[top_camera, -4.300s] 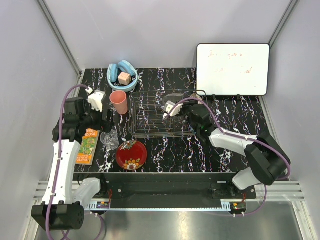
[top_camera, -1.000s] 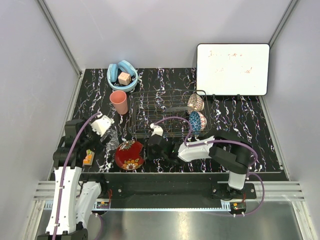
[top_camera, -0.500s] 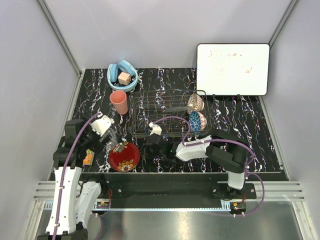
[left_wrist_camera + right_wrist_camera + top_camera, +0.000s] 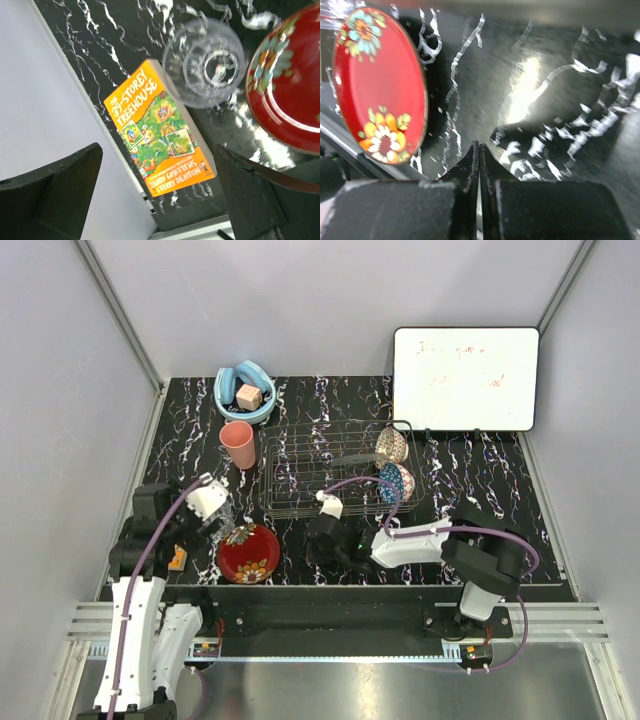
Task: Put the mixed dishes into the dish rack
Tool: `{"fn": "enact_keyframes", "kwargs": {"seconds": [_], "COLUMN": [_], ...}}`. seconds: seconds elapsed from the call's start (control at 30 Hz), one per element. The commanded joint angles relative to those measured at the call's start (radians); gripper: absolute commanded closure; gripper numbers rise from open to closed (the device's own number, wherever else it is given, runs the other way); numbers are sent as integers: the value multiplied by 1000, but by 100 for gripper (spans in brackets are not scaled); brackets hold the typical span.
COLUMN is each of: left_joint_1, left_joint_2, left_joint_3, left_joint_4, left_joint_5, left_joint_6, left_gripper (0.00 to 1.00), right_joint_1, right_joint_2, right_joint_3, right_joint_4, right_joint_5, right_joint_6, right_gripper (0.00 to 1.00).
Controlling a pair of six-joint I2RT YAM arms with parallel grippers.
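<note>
Two fingers of the left gripper (image 4: 157,165) are spread wide, with nothing held. The clear glass tumbler (image 4: 204,62) and an orange book (image 4: 150,125) are seen beneath it, the red floral bowl (image 4: 287,95) to its right. The right gripper (image 4: 478,150) is pressed together, empty, with that bowl to its left. The dish rack (image 4: 300,465) lies beyond both.

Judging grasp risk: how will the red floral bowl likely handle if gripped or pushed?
The red floral bowl looks glossy, so a rim grip may slip. It sits upright, wide and shallow, so a push probably slides it rather than tipping it. Likely rigid, possibly breakable.
</note>
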Motion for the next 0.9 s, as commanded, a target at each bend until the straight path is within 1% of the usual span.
{"fn": "enact_keyframes", "kwargs": {"seconds": [0.0, 0.03, 0.07, 0.1, 0.17, 0.27, 0.43, 0.5, 0.53, 0.6, 0.8, 0.87], "left_joint_1": [-3, -3, -2, -2, -3, -3, -3, -3, -3, -5, -29, -60], "left_joint_2": [-51, -71, -84, -109, -131, -142, -65, -30, -21, 1, 123, 154], "left_joint_3": [-103, -132, -147, -164, -213, -259, -315, -333, -351, -361, -336, -332], "left_joint_4": [-6, -10, -15, -23, -24, -14, 74, 118, 127, 163, 169, 184], "left_joint_5": [-109, -129, -135, -140, -146, -114, -75, -74, -47, -25, 87, 107], "left_joint_6": [199, 220, 240, 280, 308, 316, 277, 283, 296, 322, 392, 411], "left_gripper": [1, 1, 1, 1, 1, 1, 1, 1, 1, 1, 1, 1], "right_joint_1": [9, 14, 23, 41, 68, 120, 206, 223, 236, 241, 241, 243], "right_joint_2": [-59, -59, -61, -67, -78, -105, -185, -226, -243, -292, -426, -470], "right_joint_3": [5, 28, 39, 47, 67, 76, 30, 12, -6, -33, -103, -122], "right_joint_4": [-84, -93, -111, -115, -127, -122, -69, -41, -37, -32, -64, -76], "right_joint_5": [59, 59, 65, 85, 124, 183, 275, 312, 319, 336, 418, 445], "right_joint_6": [-22, -37, -67, -84, -130, -193, -264, -296, -309, -312, -276, -250], "right_gripper": [99, 91, 76, 71, 65, 63, 59, 57, 55, 55, 55, 55]}}
